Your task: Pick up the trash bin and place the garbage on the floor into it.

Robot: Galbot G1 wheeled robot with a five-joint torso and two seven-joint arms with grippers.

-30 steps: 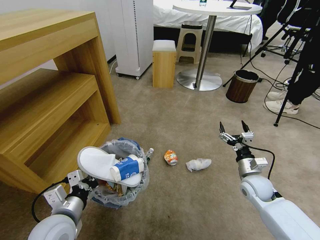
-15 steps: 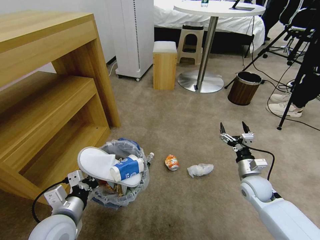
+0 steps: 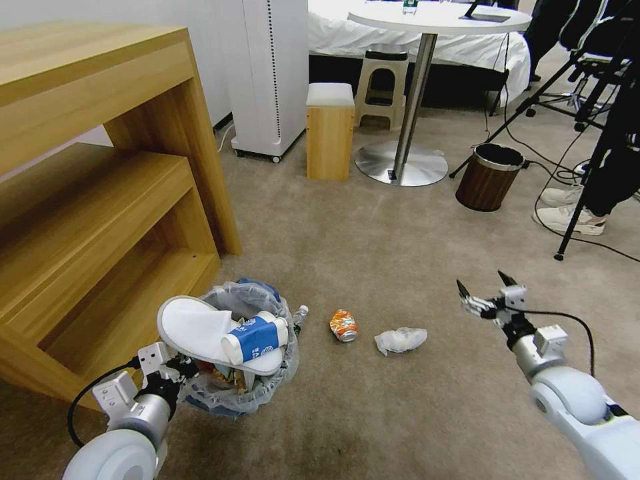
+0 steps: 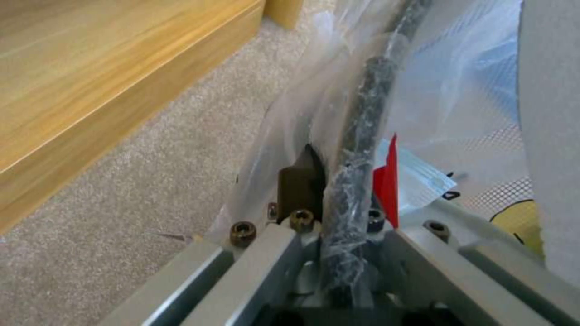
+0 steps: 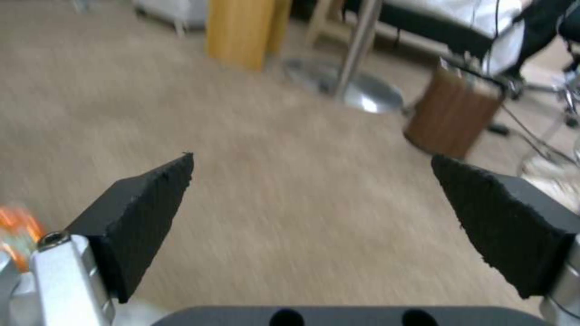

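The trash bin (image 3: 257,390), lined with a crinkled clear bag, stands on the beige floor (image 3: 373,253) at lower left. A white slipper (image 3: 193,327) and a blue-white cup (image 3: 257,337) lie across its top. My left gripper (image 3: 175,371) is shut on its near rim; the left wrist view has the bag-wrapped black rim (image 4: 356,149) clamped in the left gripper (image 4: 338,203), with a red scrap (image 4: 387,181) and blue mask (image 4: 420,181) inside. On the floor lie a small bottle (image 3: 301,312), an orange can (image 3: 343,325) and a white wad (image 3: 400,339). My right gripper (image 3: 485,292) (image 5: 311,163) hovers open, right of the wad.
A wooden shelf unit (image 3: 87,167) stands close on the left of the bin. Farther back are a brown wood-look bin (image 3: 488,175) (image 5: 453,113), a round table's base (image 3: 400,163), a wooden stool (image 3: 328,130) and tripod legs with cables (image 3: 567,227).
The head camera shifted slightly early on. My right gripper has since moved right and nearer to me, still open. The left gripper and the bin have stayed in place.
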